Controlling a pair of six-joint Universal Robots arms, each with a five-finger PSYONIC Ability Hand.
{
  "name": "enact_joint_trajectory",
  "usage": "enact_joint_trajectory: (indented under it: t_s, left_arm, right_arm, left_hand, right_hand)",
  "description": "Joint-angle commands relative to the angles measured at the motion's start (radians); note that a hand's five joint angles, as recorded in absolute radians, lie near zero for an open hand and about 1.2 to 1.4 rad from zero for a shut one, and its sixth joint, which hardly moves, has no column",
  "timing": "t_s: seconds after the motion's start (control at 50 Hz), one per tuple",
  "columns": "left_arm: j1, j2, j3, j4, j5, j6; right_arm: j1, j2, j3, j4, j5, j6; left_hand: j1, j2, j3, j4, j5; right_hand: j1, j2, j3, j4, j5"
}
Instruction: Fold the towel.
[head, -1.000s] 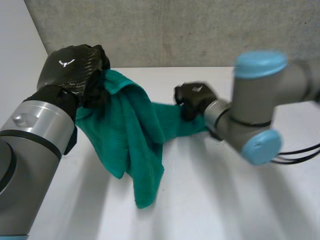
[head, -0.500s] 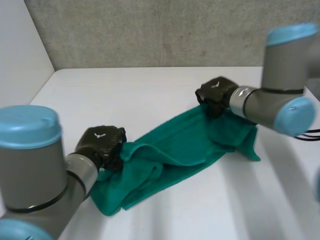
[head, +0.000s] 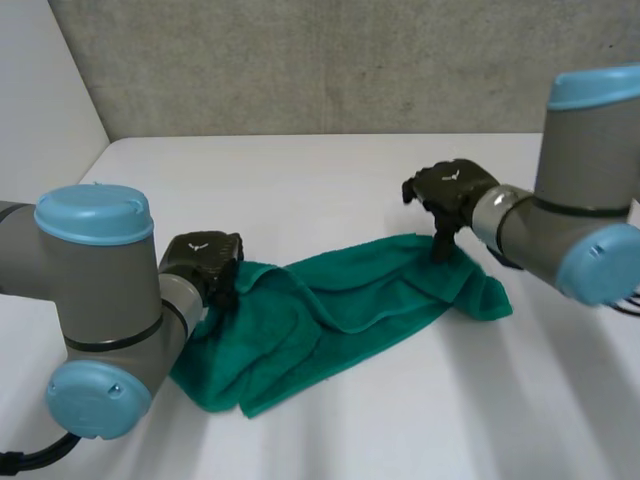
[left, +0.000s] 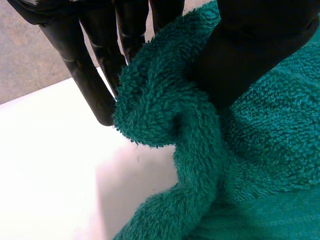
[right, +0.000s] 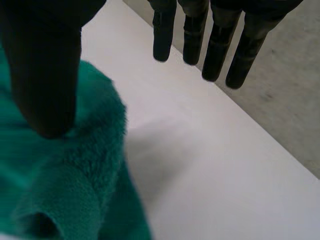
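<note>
Now the towel (head: 340, 310) lies bunched up.
Left hand (head: 205, 262) pinches one end; right hand (head: 450, 188) is open, so pulling may drag it crooked.

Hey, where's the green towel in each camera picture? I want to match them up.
Head view: the towel lies across the table, loose between the left hand and the right hand.
Left wrist view: a bunched fold of towel is pinched between the left hand's thumb and fingers.
Right wrist view: the towel's end lies under the right hand's thumb, fingers straight and clear of it.
Shared landmark: the white table.
</note>
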Motion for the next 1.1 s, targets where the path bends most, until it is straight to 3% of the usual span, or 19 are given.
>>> enact_joint_trajectory:
  t_s: [0.02,0.42,0.52,0.74,0.76,0.92,1.1]
  left_arm:
    - [0.001,0.012,-0.010,-0.001,-0.001,0.000]
    - [0.013,0.009,-0.012,-0.003,0.001,0.000]
    - [0.016,0.010,-0.012,-0.003,-0.001,0.000]
    - [0.027,0.017,-0.012,-0.003,0.002,0.000]
    - [0.027,0.018,-0.012,-0.004,0.002,0.000]
    - [0.027,0.020,-0.012,-0.006,0.002,0.000]
    - [0.028,0.020,-0.019,-0.006,0.001,0.000]
  right_arm:
    - [0.040,-0.141,0.305,-0.075,-0.051,0.004]
    - [0.111,-0.236,0.543,-0.205,-0.032,0.006]
    - [0.175,-0.240,0.577,-0.207,-0.032,0.015]
    - [0.220,-0.158,0.564,-0.221,-0.086,0.187]
    - [0.214,-0.091,0.531,-0.251,-0.071,0.185]
    - [0.149,-0.001,0.384,-0.304,0.060,0.184]
    - [0.125,0.057,0.298,-0.313,0.084,0.173]
  left_hand:
    - [0.293,0.194,0.229,0.196,0.247]
    - [0.293,0.194,0.229,0.196,0.247]
    - [0.293,0.194,0.229,0.196,0.247]
    - [0.293,0.194,0.229,0.196,0.247]
    - [0.293,0.194,0.229,0.196,0.247]
    - [0.293,0.194,0.229,0.196,0.247]
    - [0.293,0.194,0.229,0.196,0.247]
  right_hand:
    - [0.302,0.256,0.248,0.248,0.255]
    - [0.396,0.350,0.342,0.342,0.349]
    - [0.531,0.485,0.477,0.477,0.484]
    - [0.523,0.477,0.468,0.469,0.475]
    - [0.511,0.465,0.456,0.457,0.463]
    - [0.335,0.289,0.280,0.281,0.287]
    - [0.346,0.300,0.292,0.292,0.299]
